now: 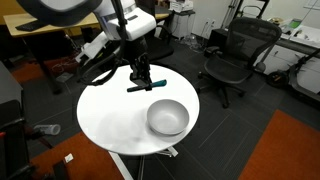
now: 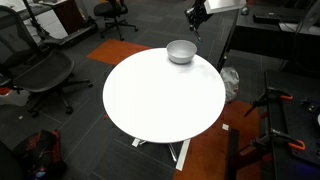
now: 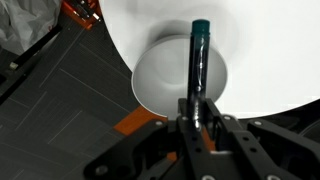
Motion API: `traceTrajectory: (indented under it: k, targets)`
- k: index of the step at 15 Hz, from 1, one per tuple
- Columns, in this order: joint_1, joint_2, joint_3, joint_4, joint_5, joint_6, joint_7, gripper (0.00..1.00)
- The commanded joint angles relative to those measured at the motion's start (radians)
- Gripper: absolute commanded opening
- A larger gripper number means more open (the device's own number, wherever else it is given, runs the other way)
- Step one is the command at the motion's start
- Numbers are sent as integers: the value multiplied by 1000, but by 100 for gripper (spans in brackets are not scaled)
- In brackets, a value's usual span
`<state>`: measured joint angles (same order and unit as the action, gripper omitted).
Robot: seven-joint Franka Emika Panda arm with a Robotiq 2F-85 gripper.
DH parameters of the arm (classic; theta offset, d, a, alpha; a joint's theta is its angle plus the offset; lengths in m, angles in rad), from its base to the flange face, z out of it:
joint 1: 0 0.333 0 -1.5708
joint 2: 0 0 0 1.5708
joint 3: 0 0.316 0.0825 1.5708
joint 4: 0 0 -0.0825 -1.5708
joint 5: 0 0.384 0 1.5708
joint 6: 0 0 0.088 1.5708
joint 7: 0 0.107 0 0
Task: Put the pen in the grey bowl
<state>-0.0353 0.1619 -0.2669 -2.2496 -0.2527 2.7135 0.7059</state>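
My gripper [image 3: 196,112] is shut on the pen [image 3: 198,60], a dark pen with a blue-teal tip that points away from the wrist. In the wrist view the pen lies over the hollow of the grey bowl [image 3: 160,80], which is empty. In an exterior view the gripper [image 1: 139,74] holds the pen [image 1: 140,87] level above the white round table [image 1: 110,115], behind the bowl [image 1: 167,118]. In an exterior view the gripper [image 2: 196,18] hangs above and just right of the bowl [image 2: 181,51] at the table's far edge; the pen looks small there.
The bowl sits near the edge of the table [image 2: 160,100]. Black office chairs [image 1: 235,55] [image 2: 40,70] stand around it on dark carpet with orange patches [image 1: 290,150]. Desks and equipment line the back of the room.
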Motion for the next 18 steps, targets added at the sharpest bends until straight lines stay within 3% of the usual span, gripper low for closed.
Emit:
traceTrajectory:
  k: [1, 10, 18]
  targets:
    - [-21, 94, 15, 93, 46, -22, -30, 5]
    - [-50, 276, 13, 280, 218, -54, -126, 5]
    - [-86, 400, 17, 437, 317, -172, -172, 5]
